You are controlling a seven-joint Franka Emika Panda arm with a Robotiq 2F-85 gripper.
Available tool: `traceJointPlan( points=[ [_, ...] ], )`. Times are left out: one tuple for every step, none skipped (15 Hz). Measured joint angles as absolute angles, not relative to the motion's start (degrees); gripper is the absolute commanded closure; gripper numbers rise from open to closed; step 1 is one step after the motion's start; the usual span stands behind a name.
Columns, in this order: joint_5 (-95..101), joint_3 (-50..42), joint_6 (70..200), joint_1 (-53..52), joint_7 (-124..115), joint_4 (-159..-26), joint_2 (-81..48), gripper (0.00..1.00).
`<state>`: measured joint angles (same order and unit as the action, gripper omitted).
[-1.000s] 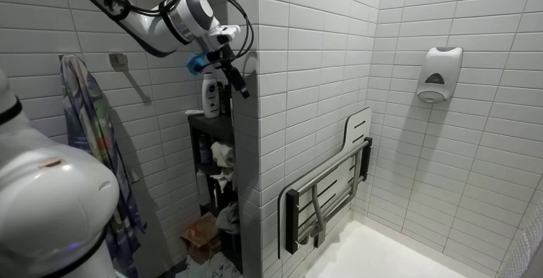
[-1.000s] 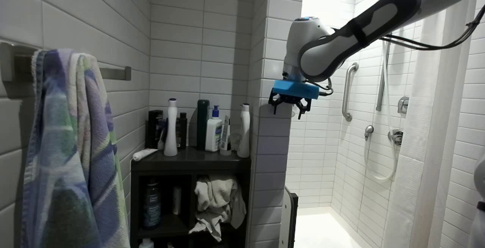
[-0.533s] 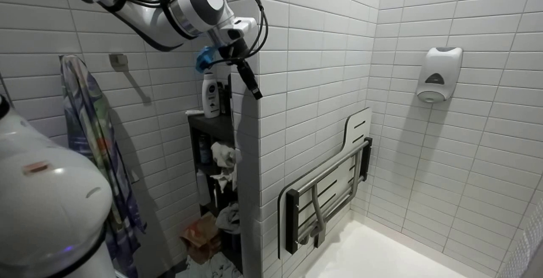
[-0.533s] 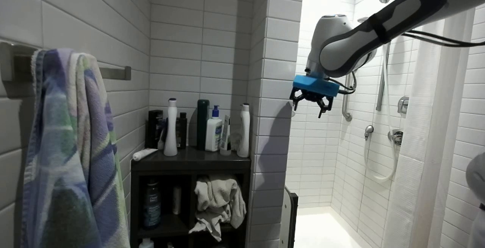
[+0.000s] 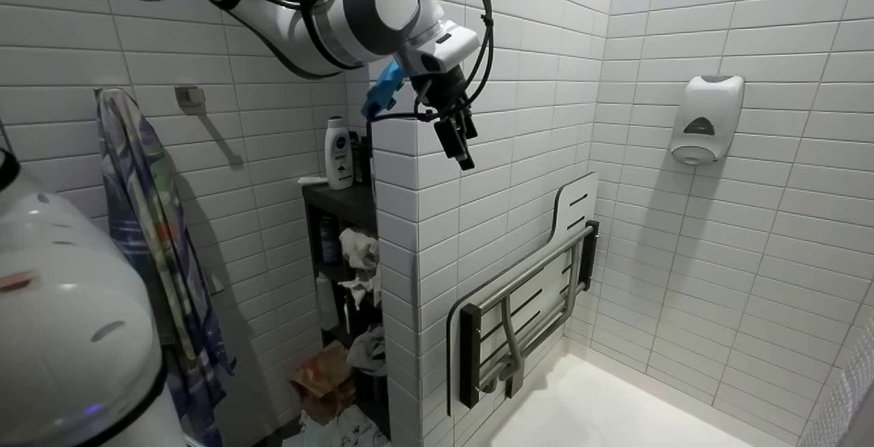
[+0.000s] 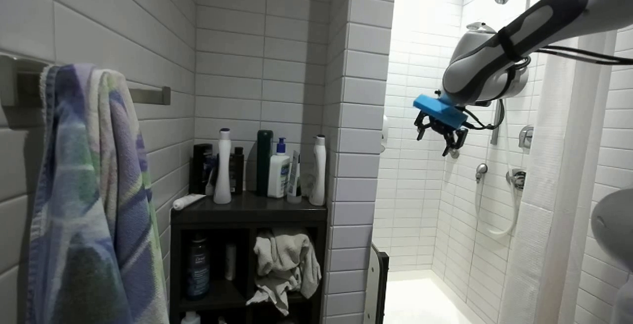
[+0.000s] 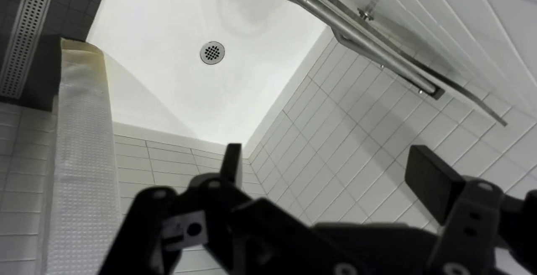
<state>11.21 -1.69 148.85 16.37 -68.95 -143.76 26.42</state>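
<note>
My black gripper [image 7: 329, 168] stands open, its two finger pads [image 7: 434, 182] wide apart and nothing between them. It hangs in the air beside the corner of the tiled partition wall [image 5: 437, 228], holding and touching nothing that I can see. In an exterior view the gripper [image 6: 433, 142] points down in the shower opening, right of the partition, with a blue block [image 6: 440, 110] above the fingers. Below it is a folded shower seat [image 5: 526, 310] on the wall. Through the wrist view the white shower floor [image 7: 168, 56] and its round drain [image 7: 212, 53] show.
A dark shelf [image 6: 247, 212] left of the partition carries several bottles, among them a white bottle [image 6: 223, 165]. A colourful towel [image 6: 94, 190] hangs at left. A soap dispenser [image 5: 707, 119] is on the shower wall. A white curtain [image 6: 539, 190] and grab bar hang near the arm.
My arm has swung away from the shelf, past the partition's corner and into the shower opening, and the gripper has tilted. The jaws have stayed open. The bottles and towel have not moved.
</note>
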Motion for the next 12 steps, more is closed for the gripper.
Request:
traceJointPlan(
  points=[
    [10.4, -2.12, 150.84, 17.64, -69.69, -143.95, 25.92, 0.0],
    [9.75, -2.32, 153.05, 18.98, -70.72, -144.09, 25.24, 0.0],
    [9.21, -2.41, 155.33, 20.27, -71.98, -144.19, 24.47, 0.0],
    [8.55, -2.42, 157.62, 21.44, -73.36, -144.27, 23.6, 0.0],
    [7.76, -2.43, 159.86, 22.4, -74.81, -144.3, 22.65, 0.0],
    [6.86, -2.45, 162.02, 23.23, -76.17, -144.31, 21.66, 0.0],
    [5.83, -2.49, 164.21, 23.98, -77.47, -144.31, 20.62, 0.0],
    [4.66, -2.56, 166.38, 24.68, -78.6, -144.32, 19.61, 0.0],
    [3.75, -2.79, 168.52, 25.28, -79.86, -144.33, 18.66, 0.0],
    [3.74, -2.94, 169.0, 25.48, -79.93, -144.34, 18.14, 0.0],
    [3.74, -2.98, 168.94, 25.47, -79.86, -144.34, 18.0, 0.0],
    [3.74, -2.98, 168.93, 25.41, -79.85, -144.33, 18.0, 0.0]
  ],
)
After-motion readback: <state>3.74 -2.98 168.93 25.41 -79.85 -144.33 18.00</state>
